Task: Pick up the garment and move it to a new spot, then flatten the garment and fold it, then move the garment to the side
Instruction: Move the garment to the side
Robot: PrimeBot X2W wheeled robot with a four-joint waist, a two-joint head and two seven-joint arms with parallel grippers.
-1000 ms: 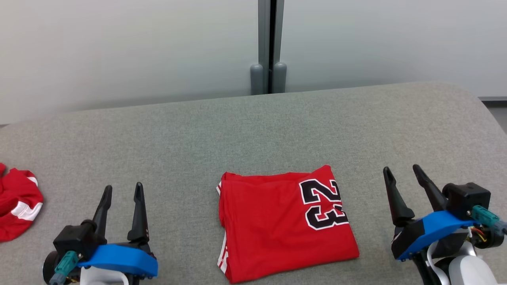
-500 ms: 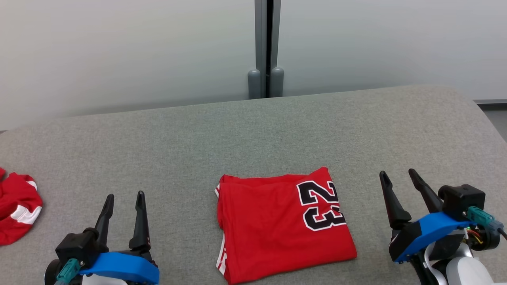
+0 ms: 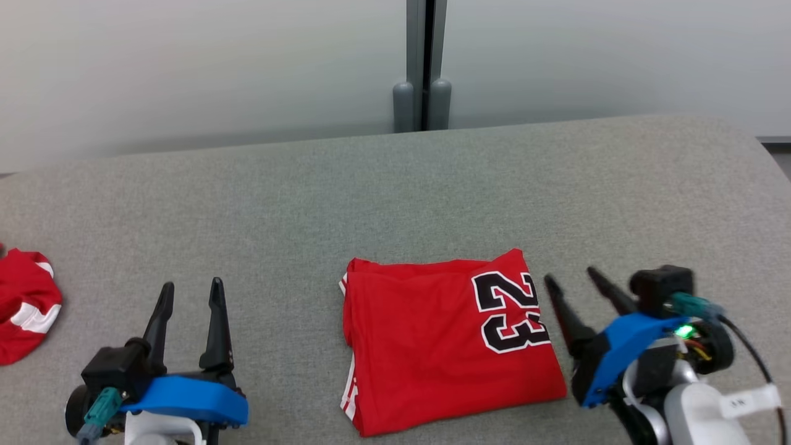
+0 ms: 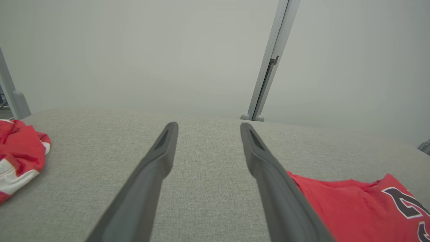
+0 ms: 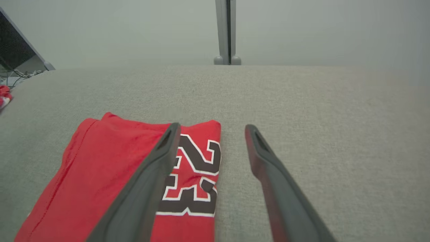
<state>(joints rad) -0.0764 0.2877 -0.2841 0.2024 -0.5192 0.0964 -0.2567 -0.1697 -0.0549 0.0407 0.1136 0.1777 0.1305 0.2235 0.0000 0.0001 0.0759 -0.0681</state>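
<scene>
A red garment [image 3: 445, 340] with a black and white "23" lies folded into a neat rectangle near the front middle of the grey padded surface [image 3: 395, 198]. My right gripper [image 3: 571, 277] stands open just right of the garment's right edge, fingers slanting toward it and empty. The right wrist view has the garment [image 5: 114, 181] under and left of the left finger, the gripper [image 5: 212, 127] open above its right edge. My left gripper [image 3: 191, 287] stands open and empty well left of the garment. In the left wrist view the garment [image 4: 356, 208] lies at lower right beyond the open gripper [image 4: 207, 125].
A second red and white garment [image 3: 25, 306] lies crumpled at the surface's left edge, also in the left wrist view [image 4: 18, 154]. A grey panel wall with a vertical post [image 3: 422, 62] stands behind the surface. The surface's right end curves off at far right.
My right gripper has moved left, close to the garment's right edge, and tilted toward it. The camera shifted slightly. The left gripper and the garment have stayed put.
</scene>
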